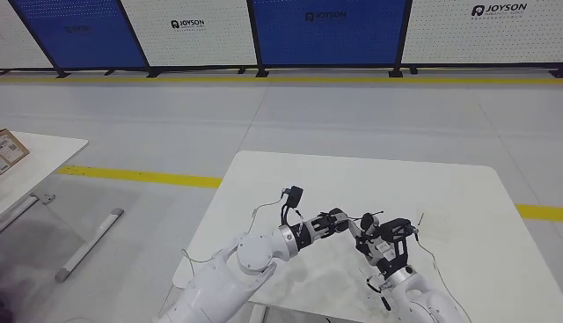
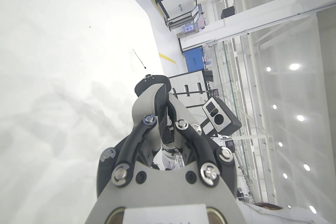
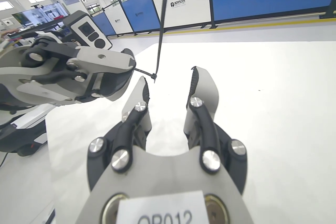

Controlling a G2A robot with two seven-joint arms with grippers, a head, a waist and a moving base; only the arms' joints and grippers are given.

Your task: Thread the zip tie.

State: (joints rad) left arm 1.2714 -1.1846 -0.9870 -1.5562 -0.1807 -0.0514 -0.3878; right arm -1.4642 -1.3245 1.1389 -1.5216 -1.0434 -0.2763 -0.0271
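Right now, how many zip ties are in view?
3. The held zip tie is pinched in the left gripper; another is joined to it; the loose zip tie lies on the table beside the right gripper. Others may be hidden.

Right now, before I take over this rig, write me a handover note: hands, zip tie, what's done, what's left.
Left hand: shut on the thin black plastic zip tie, held above the white table.
Right hand: open, empty, close beside the held tie's head, not touching it.
A third thin black tie lies loose on the table.
Done: two joined ties are off the table and held towards the right hand. One's tail is through the other's head.
Left: probably grip the free end, pull.
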